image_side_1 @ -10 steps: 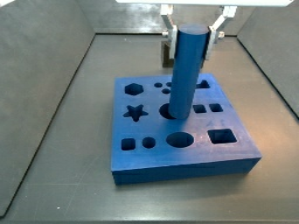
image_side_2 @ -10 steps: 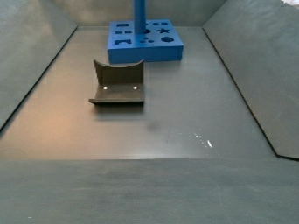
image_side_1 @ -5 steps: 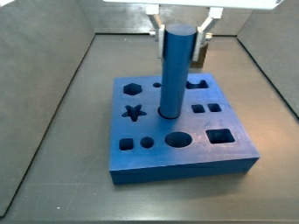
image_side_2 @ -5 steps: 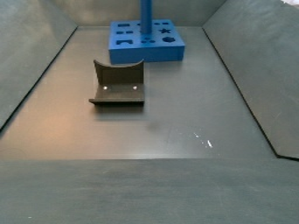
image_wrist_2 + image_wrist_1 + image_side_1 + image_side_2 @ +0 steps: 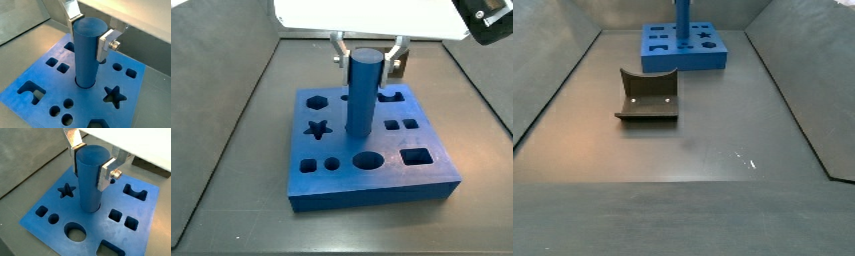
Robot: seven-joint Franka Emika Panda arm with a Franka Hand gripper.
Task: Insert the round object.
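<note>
The round object, a long blue cylinder peg (image 5: 89, 180), stands upright on the flat blue block (image 5: 152, 222) with shaped holes. It also shows in the other wrist view (image 5: 87, 55). My gripper (image 5: 90, 162) is shut on the peg near its top, one silver finger (image 5: 105, 174) on each side. In a wrist view the peg's lower end sits inside a round hole near the block's (image 5: 40, 75) middle. In a side view the peg (image 5: 362, 90) rises from the block (image 5: 372, 192) under the gripper (image 5: 368, 52). In a side view the peg (image 5: 683, 15) runs off the top, with the gripper out of view.
A larger round hole (image 5: 368, 160) lies open just in front of the peg, with star, hexagon and square holes around it. The dark olive notched block (image 5: 648, 97) stands on the floor away from the blue block (image 5: 680, 55). Grey walls enclose the floor.
The peg and gripper have shifted sideways over the block and come lower. Less of the peg shows above the block than before.
</note>
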